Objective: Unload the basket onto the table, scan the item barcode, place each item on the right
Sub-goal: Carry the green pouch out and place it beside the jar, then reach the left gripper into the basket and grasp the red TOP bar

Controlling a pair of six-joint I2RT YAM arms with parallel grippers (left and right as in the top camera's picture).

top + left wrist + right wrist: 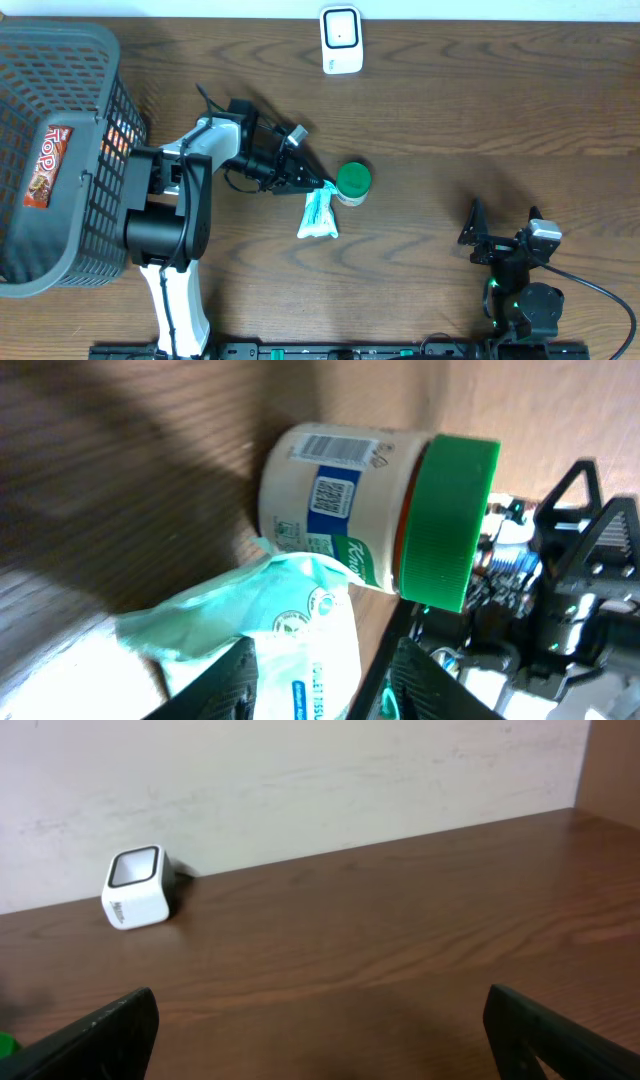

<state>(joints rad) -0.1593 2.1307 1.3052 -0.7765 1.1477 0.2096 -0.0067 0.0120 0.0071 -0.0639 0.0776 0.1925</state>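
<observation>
Overhead: pouch (318, 215) and jar (352, 182) lie at bench (480, 120) middle, well apart from scanner (341, 40) at far edge; scan looks undone. Left end effector (325, 685) part-spread astride pouch; right end effector (320, 1040) spread, empty.

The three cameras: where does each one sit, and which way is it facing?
Overhead: fixed above the table, looking straight down; both the left arm and right arm show.
Left wrist: on the left arm, looking past its fingers at the green-lidded jar and tissue pack.
Right wrist: on the right arm, low, facing across the table to the white scanner and wall; its fingers show.
Shared: overhead and right wrist both see the scanner; overhead and left wrist, the jar and pack.
</observation>
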